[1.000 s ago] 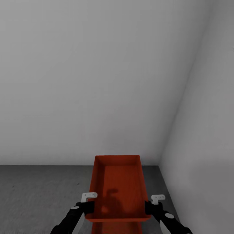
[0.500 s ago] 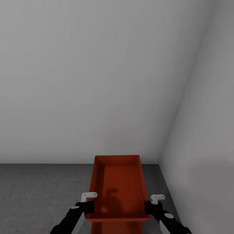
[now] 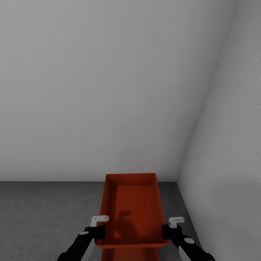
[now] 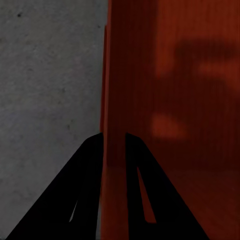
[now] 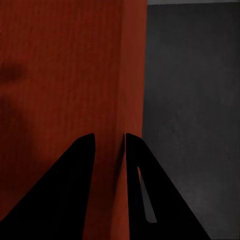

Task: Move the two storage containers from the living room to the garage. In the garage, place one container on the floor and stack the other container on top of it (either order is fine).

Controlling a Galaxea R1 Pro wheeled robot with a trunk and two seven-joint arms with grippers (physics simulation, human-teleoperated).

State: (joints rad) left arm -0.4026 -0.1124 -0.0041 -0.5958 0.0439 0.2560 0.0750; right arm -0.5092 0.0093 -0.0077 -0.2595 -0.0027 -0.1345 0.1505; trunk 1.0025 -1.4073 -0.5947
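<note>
We held the upper storage container [image 3: 131, 206] between our two arms, low and central in the head view, in the corner of the garage where two plain white walls [image 3: 108, 90] met above the floor [image 3: 43, 214]. Our left gripper [image 3: 97, 232] was pinching the container's left wall, one finger inside and one outside, as the left wrist view [image 4: 114, 145] showed. Our right gripper [image 3: 168, 232] was clamped the same way on the right wall [image 5: 107, 142]. Just beneath the near edge we saw the orange-red rim of the second container [image 3: 130, 253]; we could not tell whether the two were touching.
</note>
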